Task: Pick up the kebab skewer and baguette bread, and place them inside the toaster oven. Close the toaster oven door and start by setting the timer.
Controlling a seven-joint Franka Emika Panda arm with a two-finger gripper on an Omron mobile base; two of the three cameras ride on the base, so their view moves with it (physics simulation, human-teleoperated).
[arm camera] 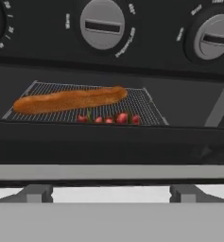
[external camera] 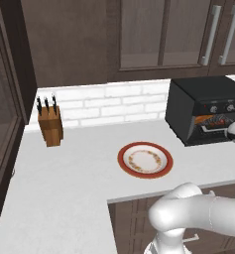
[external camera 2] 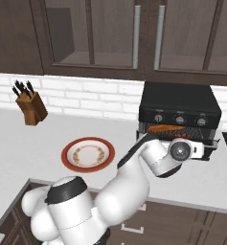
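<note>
Orange-brown baguette bread (arm camera: 70, 99) and red-chunked kebab skewer (arm camera: 108, 118) lay on the boxy black toaster oven's (external camera 2: 178, 103) rack; the gripper (external camera 2: 197, 150) stood open, empty (loading done). Next, lifting the drop-down door (arm camera: 108, 146) shut.

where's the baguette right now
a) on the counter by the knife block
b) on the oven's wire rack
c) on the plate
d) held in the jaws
b: the baguette lies on the wire rack inside the toaster oven, with the kebab skewer in front of it.

Dark wood upper cabinets (external camera 2: 134, 33) with long metal handles (external camera 2: 136, 36); white brick backsplash (external camera: 109, 101); pale grey counter (external camera: 69, 178); dark lower cabinets (external camera: 129, 223) beneath.
</note>
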